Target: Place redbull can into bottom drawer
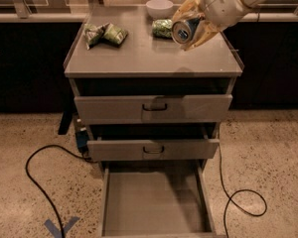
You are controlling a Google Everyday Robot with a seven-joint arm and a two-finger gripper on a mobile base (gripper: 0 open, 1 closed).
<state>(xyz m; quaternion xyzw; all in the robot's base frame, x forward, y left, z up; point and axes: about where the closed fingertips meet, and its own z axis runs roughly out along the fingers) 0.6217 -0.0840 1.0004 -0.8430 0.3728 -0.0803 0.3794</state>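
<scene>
My gripper (190, 27) holds the redbull can (182, 30) tilted, silver end forward, above the cabinet top (139, 58); the bottom drawer (154, 205) stands open.

Gripper (193, 31) at upper R, above R-front of cabinet top (139, 58), clamped round redbull can (183, 29), can off the surface. Green cylinder (162, 28) just L of can, bowl (159, 7) behind it. Two bags (105, 33) L-rear. Bottom drawer (154, 202) sticks out furthest fwd, below mid drawer (153, 149) & top drawer (153, 107).

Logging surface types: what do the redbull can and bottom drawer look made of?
The redbull can, held in the hand above the cabinet top, right side: likely thin metal, glossy, its round end shining silver. The bottom drawer: probably sheet metal, matte grey, with a dull flat floor and thin low walls.
</scene>
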